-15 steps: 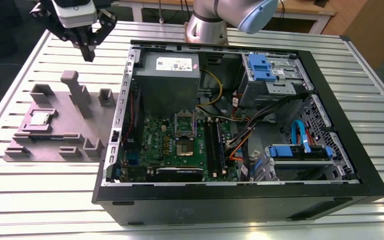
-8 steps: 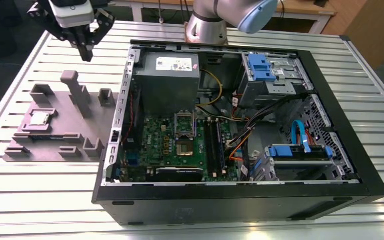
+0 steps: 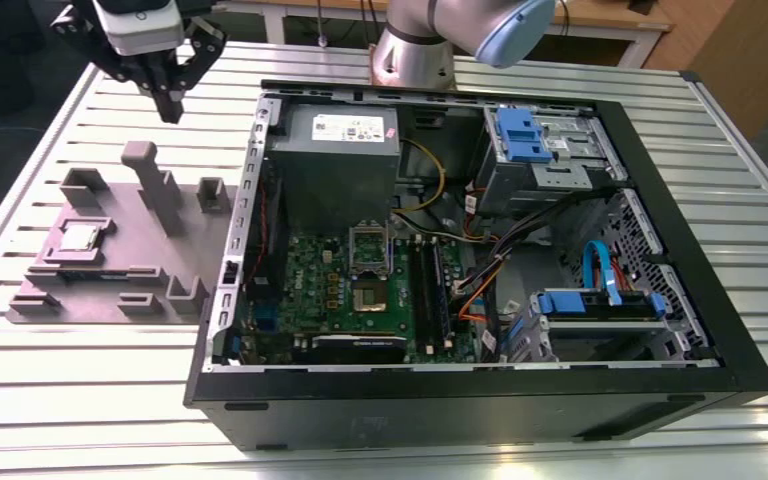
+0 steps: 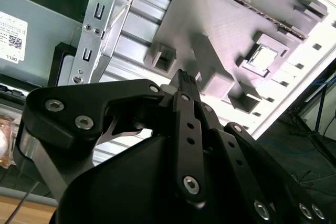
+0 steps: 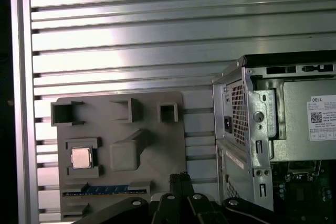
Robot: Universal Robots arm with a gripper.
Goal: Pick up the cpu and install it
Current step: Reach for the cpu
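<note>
Pincer (image 5: 178, 177) closed, partly cropped; cpu (image 5: 80, 157) in holder (image 5: 168, 148)

black gripper (image 3: 171, 112), silver arm (image 3: 411, 52), blue cap (image 3: 512, 34)

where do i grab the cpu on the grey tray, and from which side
From straight above, by two opposite edges: the cpu lies flat in a seat on the grey tray, top face up. With raised blocks flanking two sides, the other two edges look freer.
</note>
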